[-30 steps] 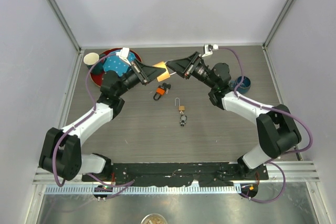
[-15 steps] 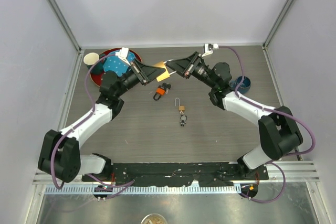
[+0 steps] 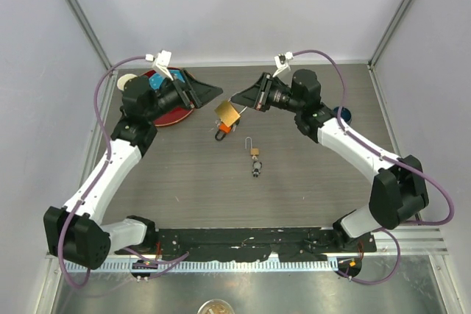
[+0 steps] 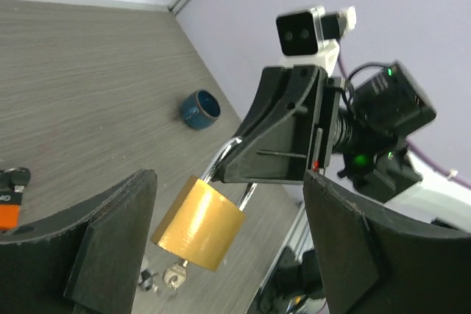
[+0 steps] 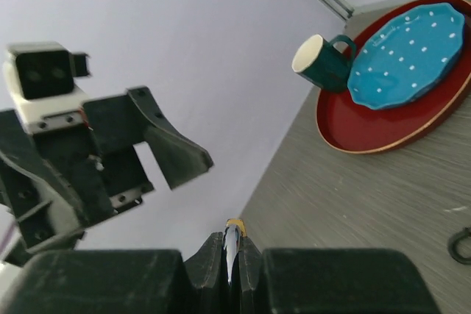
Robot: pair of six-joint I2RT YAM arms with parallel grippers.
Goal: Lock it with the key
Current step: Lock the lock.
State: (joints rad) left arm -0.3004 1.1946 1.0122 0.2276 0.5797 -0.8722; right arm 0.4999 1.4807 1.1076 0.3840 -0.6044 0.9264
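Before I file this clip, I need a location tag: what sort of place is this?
Probably a robot test cell: white panel walls boxing in a wood-grain table, with staged props like the brass padlock.

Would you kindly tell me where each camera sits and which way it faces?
Top external: overhead from behind, looking down; left arm and right arm show.
Left wrist: past its open left pincer toward the right pincer holding the padlock.
Right wrist: over its shut fingers toward the left pincer and red tray.
Shared: the padlock, top and left wrist.
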